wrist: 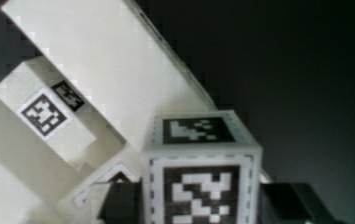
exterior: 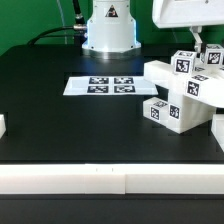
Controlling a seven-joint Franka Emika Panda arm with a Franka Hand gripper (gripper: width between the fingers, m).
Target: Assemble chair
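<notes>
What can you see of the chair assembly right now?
The chair assembly is a cluster of matte white chunky plastic blocks bearing black-and-white square tags, on the black table at the exterior view's right, right of the marker board. The claw sits at its top; it is closed on a tagged block.

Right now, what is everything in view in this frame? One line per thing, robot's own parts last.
chair parts: one cluster of several white blocks bearing black-and-white tags, exact number unclear, at the exterior view's right on the table.
marker board: one, flat white sheet with four tags, middle of the table, apart from the cluster.
table: one, black top with a white border along the near edge.
white piece: one, cut off at the exterior view's left edge; cannot tell what it is.
robot base: one, white, behind the marker board.
gripper: one, over the cluster; in the wrist view its dark fingers flank a tagged block.
</notes>
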